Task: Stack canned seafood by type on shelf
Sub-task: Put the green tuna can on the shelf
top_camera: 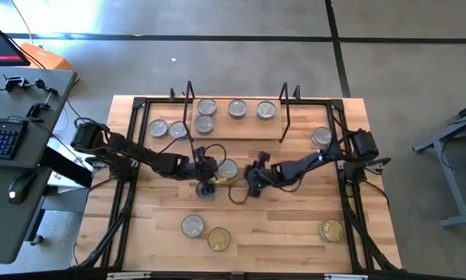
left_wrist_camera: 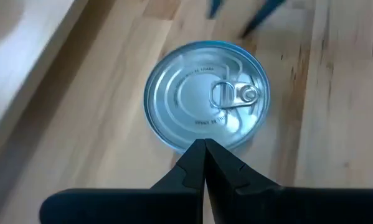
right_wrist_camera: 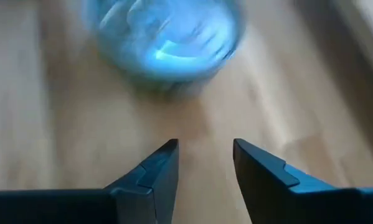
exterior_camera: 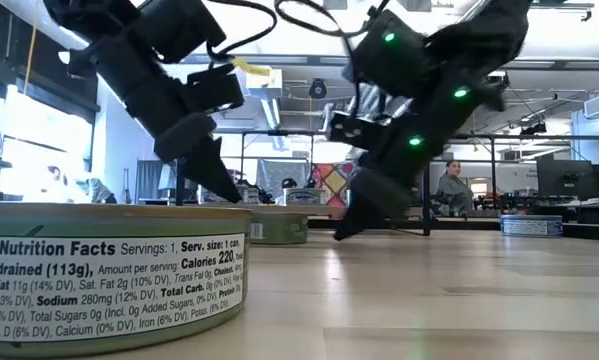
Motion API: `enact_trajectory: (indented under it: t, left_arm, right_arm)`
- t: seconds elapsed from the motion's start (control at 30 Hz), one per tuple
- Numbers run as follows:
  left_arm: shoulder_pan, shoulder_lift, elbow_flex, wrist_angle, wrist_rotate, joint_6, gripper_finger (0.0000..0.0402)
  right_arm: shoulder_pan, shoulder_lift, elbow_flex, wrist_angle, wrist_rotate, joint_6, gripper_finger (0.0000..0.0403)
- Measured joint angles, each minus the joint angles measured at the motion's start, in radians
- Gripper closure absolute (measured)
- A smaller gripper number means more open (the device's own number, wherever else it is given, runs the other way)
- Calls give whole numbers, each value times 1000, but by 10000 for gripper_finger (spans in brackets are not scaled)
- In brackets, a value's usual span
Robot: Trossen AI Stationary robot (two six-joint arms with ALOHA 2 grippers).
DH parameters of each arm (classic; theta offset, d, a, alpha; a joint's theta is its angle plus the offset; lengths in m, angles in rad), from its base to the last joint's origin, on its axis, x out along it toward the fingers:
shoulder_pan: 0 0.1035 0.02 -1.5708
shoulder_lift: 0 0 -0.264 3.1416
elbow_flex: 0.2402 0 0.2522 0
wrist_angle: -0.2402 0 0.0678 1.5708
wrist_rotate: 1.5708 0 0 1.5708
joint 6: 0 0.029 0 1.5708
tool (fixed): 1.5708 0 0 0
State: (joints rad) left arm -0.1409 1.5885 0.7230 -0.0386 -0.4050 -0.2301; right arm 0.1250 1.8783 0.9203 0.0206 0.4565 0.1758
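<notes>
Grippers both sit at mid-table, just in front of the shelf (top_camera: 236, 132). I read the left gripper (left_wrist_camera: 203, 155) as clenched with nothing in it, its tips poised at the rim of a silver-lidded tin (left_wrist_camera: 206, 94) lying flat on the table (top_camera: 279, 225). The right gripper (right_wrist_camera: 205, 155) has its fingers parted, holding nothing, with the same tin blurred just ahead of it. On the shelf I count several silver tins (top_camera: 236, 108). Beside its right end lies another silver tin (top_camera: 321, 137). Near the front edge lie two gold-lidded tins (top_camera: 331, 229) and one silver one (top_camera: 191, 225).
</notes>
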Motion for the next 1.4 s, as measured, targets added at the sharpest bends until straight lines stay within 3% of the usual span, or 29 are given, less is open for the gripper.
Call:
enact_trajectory:
  t: [0.17,0.37,0.57,0.73,0.93,1.2,1.4]
  left_arm:
    - [8,28,-15,-46,103,-83,401]
    - [39,108,-26,69,94,-47,402]
    - [80,134,-19,143,81,8,402]
    - [116,92,-5,114,-29,48,401]
    - [126,3,-6,-16,-58,58,401]
    - [-1,-53,-8,-44,-10,153,401]
    - [-86,-12,-8,84,126,337,375]
  right_arm:
    - [-95,24,0,104,-20,8,259]
    - [-150,27,0,165,-125,34,259]
    - [-93,25,-2,114,-186,53,260]
    - [7,19,1,58,-237,112,260]
    - [118,17,1,41,-167,60,259]
    - [188,14,-37,25,-21,60,259]
    - [190,13,-181,322,-21,124,259]
